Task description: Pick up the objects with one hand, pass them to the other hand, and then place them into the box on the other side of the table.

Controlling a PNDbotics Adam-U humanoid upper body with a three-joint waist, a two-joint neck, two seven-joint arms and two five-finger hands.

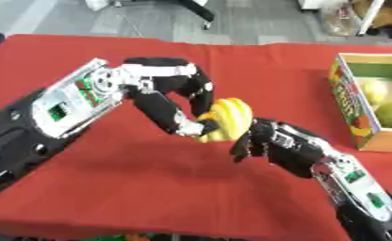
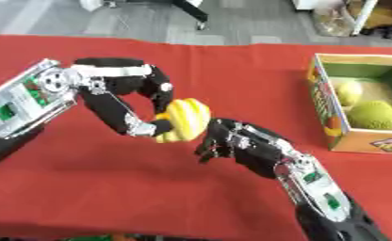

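Mid-frame above red bench (image 1: 133, 183): left hand (image 1: 179, 110) curled around yellow banana bunch (image 1: 226, 117), right hand (image 1: 261, 139) touching it, fingers bent, grip unclear; box (image 2: 347, 136) far right.

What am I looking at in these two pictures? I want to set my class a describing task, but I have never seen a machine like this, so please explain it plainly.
Both pictures show the same moment, taken by the two eyes of a camera in a humanoid robot's head, looking down at its own arms. That is why they look nearly alike.

The arms are black with silver joints, and each ends in a hand with fingers. They work over a table covered in a red cloth.

The left hand, coming in from the left, has its fingers curled round a bunch of yellow bananas, probably toy ones. The right hand, coming in from the lower right, sits right against the bananas with curled fingers, so this looks like a hand-over from one hand to the other.

At the right edge stands an open cardboard box already holding a few round yellow-green fruits.
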